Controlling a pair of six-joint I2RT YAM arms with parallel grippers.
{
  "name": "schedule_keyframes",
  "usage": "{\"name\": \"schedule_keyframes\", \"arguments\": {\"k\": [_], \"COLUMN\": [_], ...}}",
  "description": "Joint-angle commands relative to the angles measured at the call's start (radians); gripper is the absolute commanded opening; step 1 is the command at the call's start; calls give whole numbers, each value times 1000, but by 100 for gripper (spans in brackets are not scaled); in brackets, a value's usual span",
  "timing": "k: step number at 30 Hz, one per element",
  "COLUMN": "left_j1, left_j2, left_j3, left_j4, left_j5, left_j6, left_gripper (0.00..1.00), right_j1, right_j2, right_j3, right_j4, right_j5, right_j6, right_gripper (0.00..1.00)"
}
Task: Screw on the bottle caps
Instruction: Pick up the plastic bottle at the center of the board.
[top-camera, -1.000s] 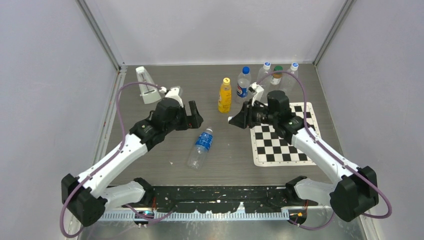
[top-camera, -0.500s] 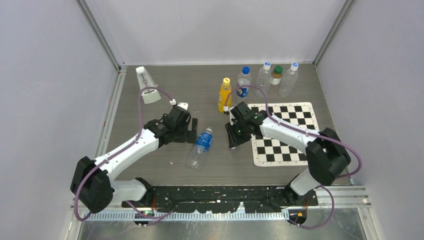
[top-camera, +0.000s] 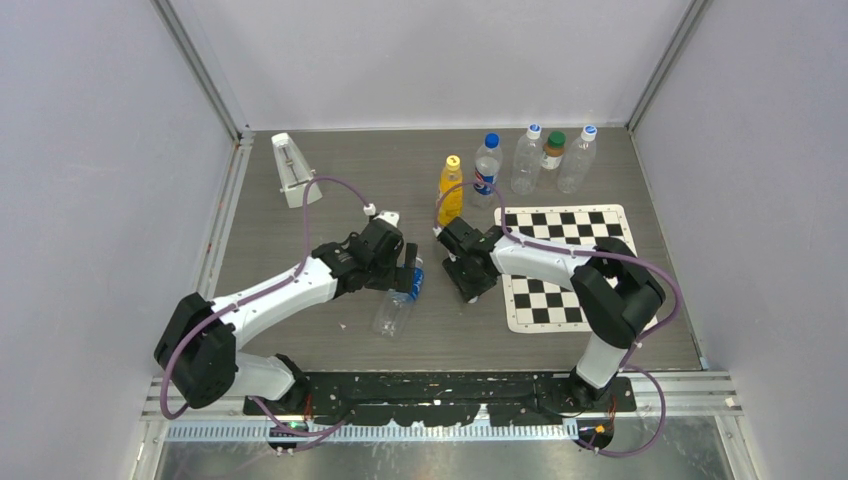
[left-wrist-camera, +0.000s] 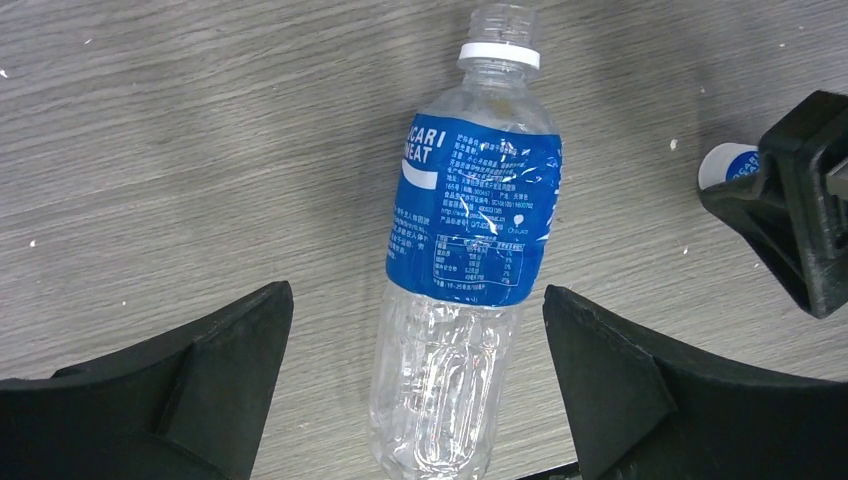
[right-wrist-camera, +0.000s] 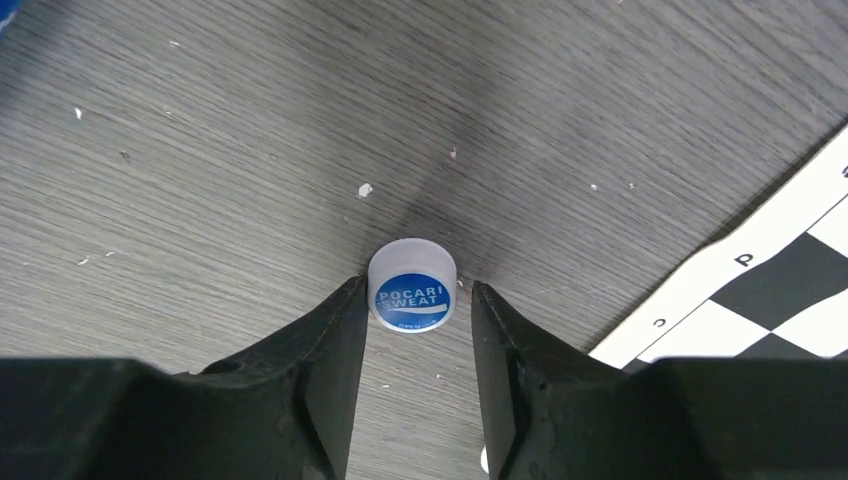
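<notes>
The right gripper (right-wrist-camera: 416, 289) is down at the table (right-wrist-camera: 200, 150), its jaws partly open and straddling the white cap (right-wrist-camera: 411, 292). The cap stands on the wood grain with its blue printed top facing up. One finger seems to touch the cap's side and a thin gap shows at the other, so the cap is not clamped. A corner of the checkered mat (right-wrist-camera: 760, 300) lies near it.

The left gripper (left-wrist-camera: 417, 295) hangs over the lying bottle (left-wrist-camera: 460, 250) with its jaws spread wide, one finger on each side of the clear body and neither touching it. The bottle lies flat (blue label up, open neck pointing away from the wrist camera). From this wrist the cap shows off to the side of the bottle's upper half, at the tip of the right gripper. In the top view, five standing bottles (top-camera: 527, 158) line the far edge of the table.
</notes>
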Motion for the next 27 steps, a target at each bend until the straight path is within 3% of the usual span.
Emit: {"name": "schedule_keyframes", "arguments": {"k": [1,20,27], "left_j1": [-11,-44,-45], "left_j2": [0,53,62], "left_j3": [5,24,22], "left_j4": [49,55,59], "left_j5": [-1,21,28], "left_j6": [-17,-27,-27], "left_gripper": [100,91,89], "right_j1": [9,9,8], "right_j2": [5,-24,-46], "right_j3": [18,16,17], "right_j4": [-4,26,27], "right_j5": [62,36,17], "right_j6": [6,35,43], "right_gripper": [52,45,46]}}
